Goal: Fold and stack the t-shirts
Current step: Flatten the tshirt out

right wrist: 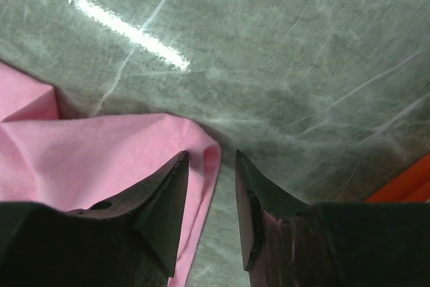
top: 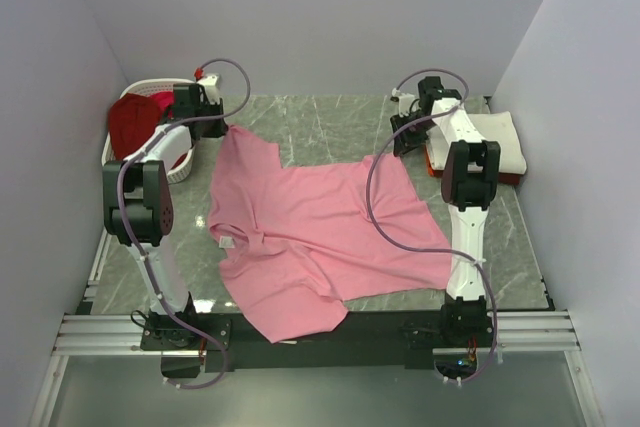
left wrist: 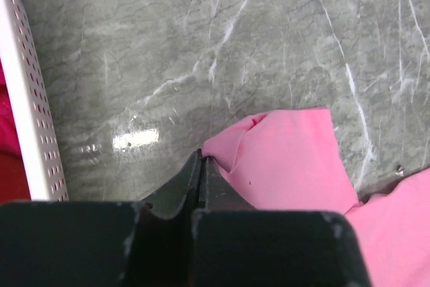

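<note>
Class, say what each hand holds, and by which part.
Left hand appears to pinch the pink shirt by a corner; right hand is open, holding nothing.

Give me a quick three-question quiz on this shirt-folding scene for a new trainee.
1. True or false: the right gripper is clamped shut.
2. The white basket stands at: A) the far left of the table, B) the far right, C) the centre?
3. What colour is the t-shirt whose corner the left gripper pinches?
Key: 1 false, its jaws stand apart over the cloth's edge; 2 A; 3 pink.
</note>
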You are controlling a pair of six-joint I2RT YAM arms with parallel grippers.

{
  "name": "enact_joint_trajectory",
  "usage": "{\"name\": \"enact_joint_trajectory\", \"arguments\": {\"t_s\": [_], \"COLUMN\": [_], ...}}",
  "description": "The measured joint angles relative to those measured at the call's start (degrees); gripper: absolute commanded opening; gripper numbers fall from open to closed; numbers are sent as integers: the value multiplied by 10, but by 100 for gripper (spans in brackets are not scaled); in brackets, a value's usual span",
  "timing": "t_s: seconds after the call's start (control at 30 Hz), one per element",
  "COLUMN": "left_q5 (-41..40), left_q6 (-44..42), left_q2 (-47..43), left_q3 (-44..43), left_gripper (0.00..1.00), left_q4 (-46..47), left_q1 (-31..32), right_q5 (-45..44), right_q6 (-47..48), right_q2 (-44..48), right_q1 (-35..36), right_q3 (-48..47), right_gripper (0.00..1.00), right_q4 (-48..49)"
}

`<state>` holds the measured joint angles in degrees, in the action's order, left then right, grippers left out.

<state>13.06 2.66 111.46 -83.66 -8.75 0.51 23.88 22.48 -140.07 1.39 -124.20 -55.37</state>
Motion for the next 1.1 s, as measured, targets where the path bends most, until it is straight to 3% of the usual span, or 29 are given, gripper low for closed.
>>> {"name": "enact_joint_trajectory", "arguments": {"t_s": [0.13,0.2,0.33,0.53,1.1], "left_q5": [2,2,1,-8,-66], "left_q6": [0,0,0,2,0], "left_q2": [1,2,12,62,217], "left_q3": [-9,-12,-30,-96,-312], "left_gripper": [1,1,1,1,0], "left_q4": [0,0,0,-6,-35], "left_q1": [0,0,0,0,-36], "right_q5": [-4,-6,-10,-25,-119], "right_q6": [-1,-1,-2,-13,-97], "right_q2": [-13,-16,-20,-36,-34], "right_q1": [1,3,10,17,-3], "right_q3": [-9,-16,-23,-70,-93], "right_gripper": [41,34,0,0,0], "right_q4": [-4,-6,-8,4,206]}}
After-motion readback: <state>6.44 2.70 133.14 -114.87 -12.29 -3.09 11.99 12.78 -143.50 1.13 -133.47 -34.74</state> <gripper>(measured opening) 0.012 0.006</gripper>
